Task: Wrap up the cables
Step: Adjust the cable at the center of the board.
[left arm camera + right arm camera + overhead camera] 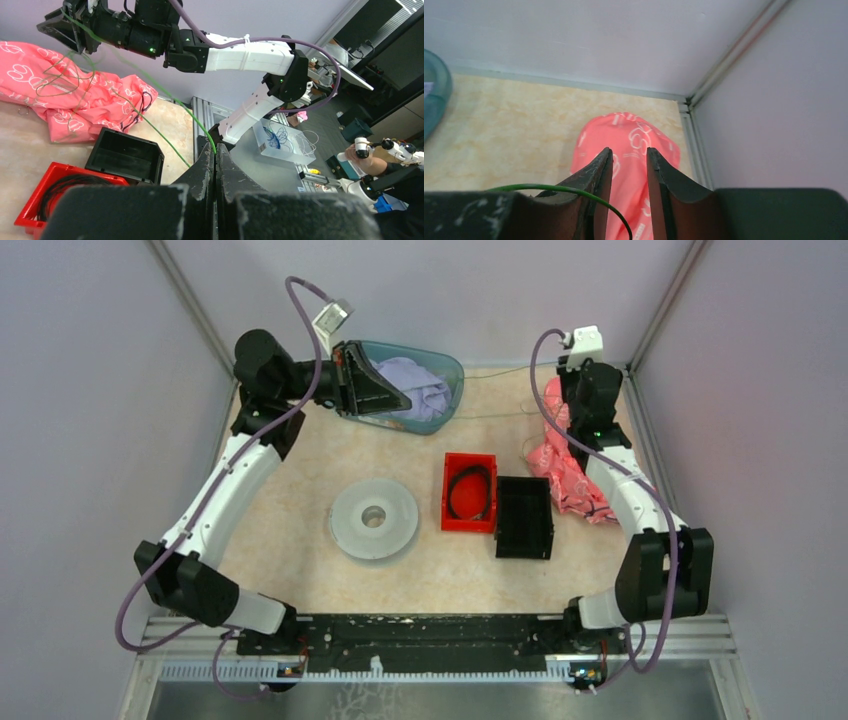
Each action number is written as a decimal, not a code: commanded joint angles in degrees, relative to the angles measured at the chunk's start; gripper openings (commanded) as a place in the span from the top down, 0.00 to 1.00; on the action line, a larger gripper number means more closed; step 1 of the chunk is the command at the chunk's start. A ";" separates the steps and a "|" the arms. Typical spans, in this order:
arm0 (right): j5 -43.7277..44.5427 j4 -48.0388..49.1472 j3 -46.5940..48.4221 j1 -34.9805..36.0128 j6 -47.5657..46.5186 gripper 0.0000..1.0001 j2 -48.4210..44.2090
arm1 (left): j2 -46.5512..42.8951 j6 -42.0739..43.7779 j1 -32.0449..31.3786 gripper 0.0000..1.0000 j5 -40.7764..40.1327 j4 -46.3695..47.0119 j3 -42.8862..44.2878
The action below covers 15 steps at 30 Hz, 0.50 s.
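Left gripper [215,150] is shut on the green cable [554,188]. It is stretched rightward to the right gripper [629,152], whose jaws are parted, unclamped.

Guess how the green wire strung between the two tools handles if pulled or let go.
Probably floppy: the green wire curves in a loose arc across a finger of the right tool. Likely very light: it is thread-fine beside the shut left tool pinching it. May snag: loose loops lie on the pink cloth.
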 commanded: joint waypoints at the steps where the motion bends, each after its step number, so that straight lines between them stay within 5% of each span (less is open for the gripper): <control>1: 1.84 1.44 2.41 -3.18 -3.42 0.67 -1.44 | -3.37 1.75 2.86 1.00 2.48 0.10 3.65; 10: -2.10 -3.27 2.81 -6.17 -5.80 0.54 -1.54 | -4.87 27.17 6.77 1.00 -11.68 -29.23 15.44; 15: -4.70 -5.67 3.95 -7.16 -6.45 0.54 -1.00 | -5.04 33.63 7.13 1.00 -19.92 -34.70 18.76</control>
